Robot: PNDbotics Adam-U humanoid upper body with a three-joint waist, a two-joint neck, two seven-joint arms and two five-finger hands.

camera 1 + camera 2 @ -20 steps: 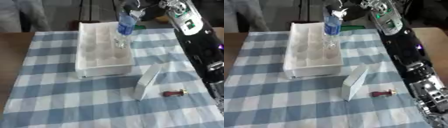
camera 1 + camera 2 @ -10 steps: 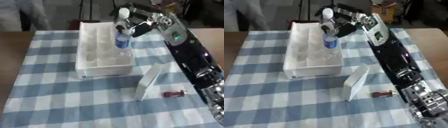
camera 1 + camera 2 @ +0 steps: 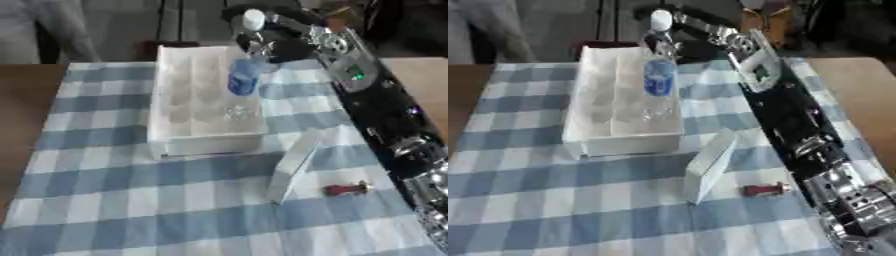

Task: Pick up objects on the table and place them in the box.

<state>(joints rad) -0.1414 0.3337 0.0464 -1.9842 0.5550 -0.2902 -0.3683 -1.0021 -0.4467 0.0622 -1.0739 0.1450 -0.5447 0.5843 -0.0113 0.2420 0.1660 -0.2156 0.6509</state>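
With the water bottle [image 3: 243,75] grasped near its cap by the right hand [image 3: 278,39], tilted over the white box [image 3: 175,105] below, it could be tipped over the wall if released crooked.

Brown wooden table [image 3: 26,120] under a blue-white checked cloth [image 3: 131,210] — dark, dim room behind, grey upright shapes at far edge.

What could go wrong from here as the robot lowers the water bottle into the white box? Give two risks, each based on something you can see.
1. The right hand holds the water bottle near its cap, tilted, at the white box's right wall; it may catch the wall or topple on release.
2. The right arm stretches beside the leaning white slab and small red object; pulling back could knock them.
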